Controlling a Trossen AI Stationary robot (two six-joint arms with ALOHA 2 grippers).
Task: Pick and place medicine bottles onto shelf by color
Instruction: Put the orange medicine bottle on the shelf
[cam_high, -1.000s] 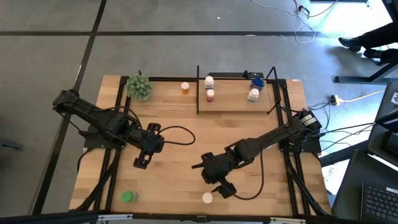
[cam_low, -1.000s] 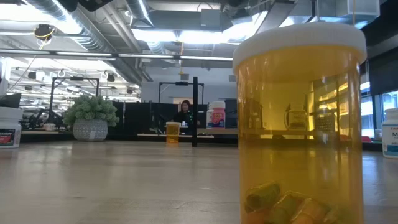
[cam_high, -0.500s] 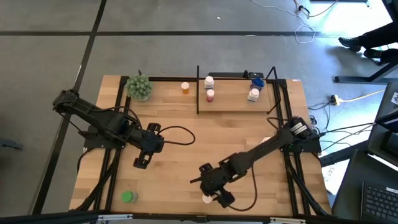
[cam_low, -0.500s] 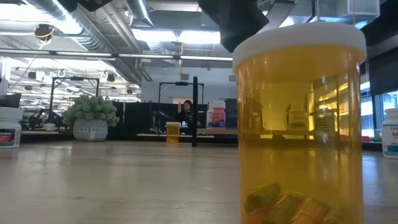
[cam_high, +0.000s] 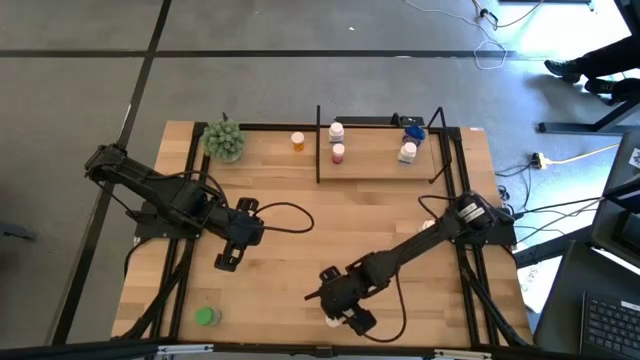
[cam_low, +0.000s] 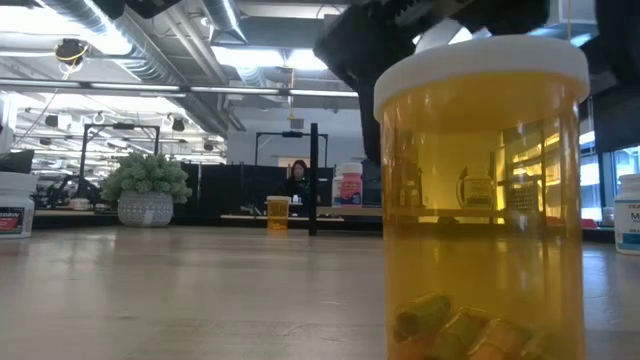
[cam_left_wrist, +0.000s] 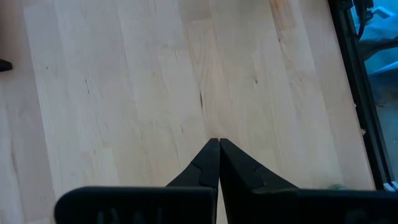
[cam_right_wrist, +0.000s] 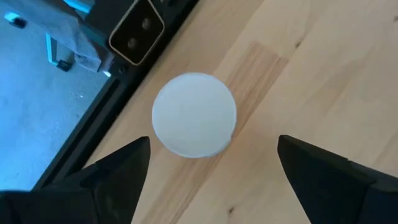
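Directly above white-capped bottle (cam_right_wrist: 194, 115): right gripper (cam_right_wrist: 211, 163).

— Was any lettering readable?

— Hardly. A white bottle (cam_low: 14, 204) at the table's (cam_low: 200, 290) left edge in the low view carried a red band with white print, too small to read. Another white bottle (cam_low: 628, 212) at the right edge showed a dark capital "M", the rest cut off.

— And the orange bottle (cam_low: 480, 200)?

— No label faced the camera.

Dark jointed arms (cam_high: 175, 200), black cables (cam_high: 290, 210)
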